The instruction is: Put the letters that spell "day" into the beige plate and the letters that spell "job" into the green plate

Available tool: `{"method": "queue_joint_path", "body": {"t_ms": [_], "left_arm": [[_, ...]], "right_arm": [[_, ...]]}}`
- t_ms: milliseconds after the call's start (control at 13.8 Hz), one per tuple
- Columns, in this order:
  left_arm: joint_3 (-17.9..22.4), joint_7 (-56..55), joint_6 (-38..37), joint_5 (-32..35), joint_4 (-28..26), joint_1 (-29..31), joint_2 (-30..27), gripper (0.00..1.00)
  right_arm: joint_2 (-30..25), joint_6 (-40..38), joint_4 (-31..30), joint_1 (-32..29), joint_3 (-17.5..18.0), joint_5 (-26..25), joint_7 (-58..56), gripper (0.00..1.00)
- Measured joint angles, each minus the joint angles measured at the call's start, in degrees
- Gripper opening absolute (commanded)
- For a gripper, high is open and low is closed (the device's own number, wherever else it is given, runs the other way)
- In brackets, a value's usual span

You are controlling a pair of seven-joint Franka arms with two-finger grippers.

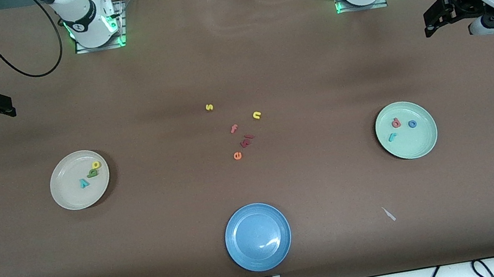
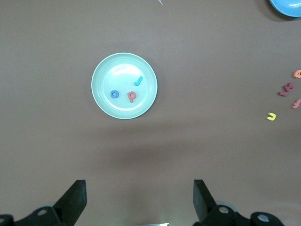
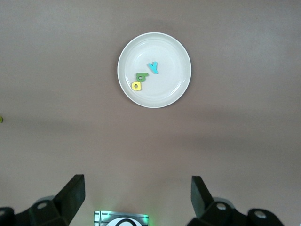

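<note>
Evidently the sorting looks finished: the yellow d (image 1: 95, 165), green a (image 1: 92, 173) and teal y (image 1: 84, 183) lie bunched in the beige plate (image 1: 69, 197) toward the right arm's end, while the teal j (image 1: 392, 136), blue o (image 1: 412, 124) and red b (image 1: 396, 123) lie spread in the green plate (image 1: 418, 146) toward the left arm's end. Leftover letters (image 1: 241, 132) sit mid-table, as they belong to neither word. The blue plate (image 1: 258, 236) holds nothing. The left gripper (image 1: 431, 26) and right gripper (image 1: 5, 105) hang wide open and empty, pulled to the table's ends, presumably waiting.

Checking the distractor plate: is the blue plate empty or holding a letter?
Empty. The blue plate shows only bare glaze in the front view, no letters.
</note>
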Motion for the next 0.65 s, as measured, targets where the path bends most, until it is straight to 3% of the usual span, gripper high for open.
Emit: {"method": "queue_joint_path", "body": {"t_ms": [653], "left_arm": [[0.14, 0.0, 0.0, 0.0, 0.0, 0.02, 0.0, 1.0]], "right_arm": [[0.79, -0.22, 0.05, -0.01, -0.01, 0.0, 0.0, 1.0]]}}
